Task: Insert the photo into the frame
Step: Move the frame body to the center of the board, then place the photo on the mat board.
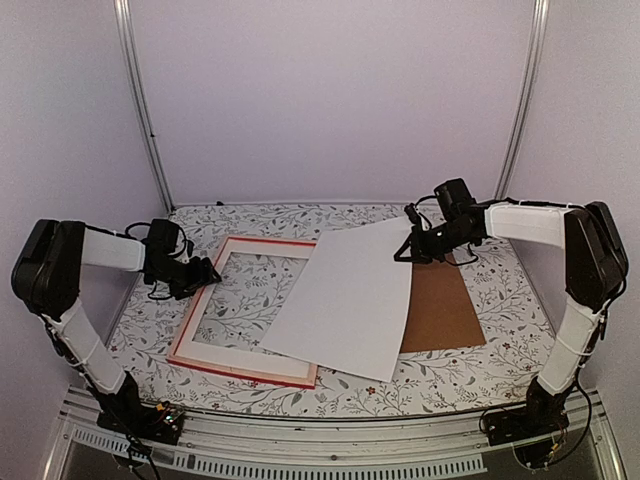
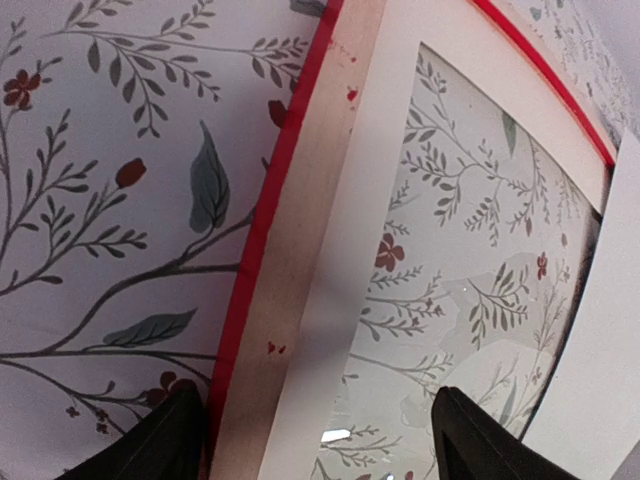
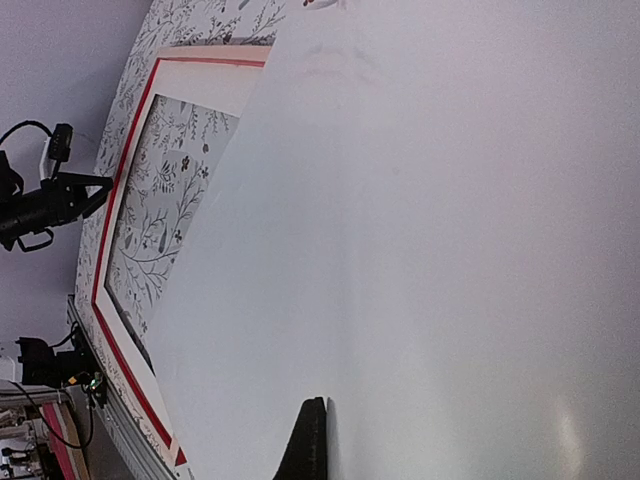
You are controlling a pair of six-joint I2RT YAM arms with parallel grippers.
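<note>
The frame (image 1: 240, 368) lies flat at the table's left, pale wood back up with a red outer edge, and a white mat board (image 1: 250, 352) sits inside it. My left gripper (image 1: 205, 275) stands open astride the frame's left rail (image 2: 300, 220), one finger (image 2: 160, 440) outside it and the other over the window. The photo (image 1: 345, 300) shows only its blank white side. It slants across the frame's right part, and my right gripper (image 1: 405, 250) is shut on its far right corner. In the right wrist view the photo (image 3: 450, 250) fills the picture, with one fingertip (image 3: 314, 430) on top of it.
A plain brown backing board (image 1: 445, 310) lies on the flowered tablecloth at the right, partly under the photo. Metal posts stand at the back corners. The left arm's body reaches in from the left edge.
</note>
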